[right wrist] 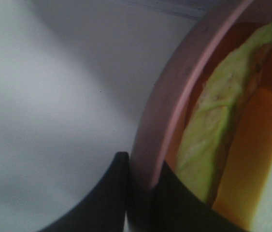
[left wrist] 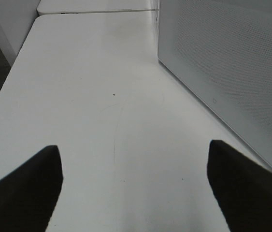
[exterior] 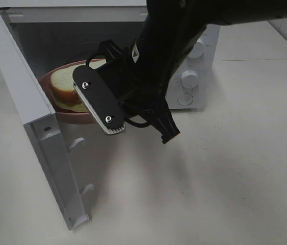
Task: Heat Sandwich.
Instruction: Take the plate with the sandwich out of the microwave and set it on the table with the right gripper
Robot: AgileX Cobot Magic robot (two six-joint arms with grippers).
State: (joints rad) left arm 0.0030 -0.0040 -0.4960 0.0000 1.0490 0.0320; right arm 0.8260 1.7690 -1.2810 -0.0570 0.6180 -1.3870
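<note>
The sandwich [exterior: 62, 88], white bread with a yellow-green filling, lies on the round pink plate [exterior: 48, 77] in the mouth of the open microwave [exterior: 194, 102]. My right gripper [exterior: 98, 104] reaches in from the right and is shut on the plate's near rim. The right wrist view shows its jaws [right wrist: 143, 166] pinching the pink rim [right wrist: 174, 96], with the sandwich's green and orange filling [right wrist: 208, 140] right beside them. I cannot tell whether the plate rests on the oven floor. My left gripper [left wrist: 133, 150] is open and empty over the bare table.
The microwave door [exterior: 26, 102] stands open, swung out to the front left. The control knobs [exterior: 189, 79] are on the microwave's right front. In the left wrist view the microwave's perforated side wall [left wrist: 232, 63] stands beside the white table [left wrist: 92, 87].
</note>
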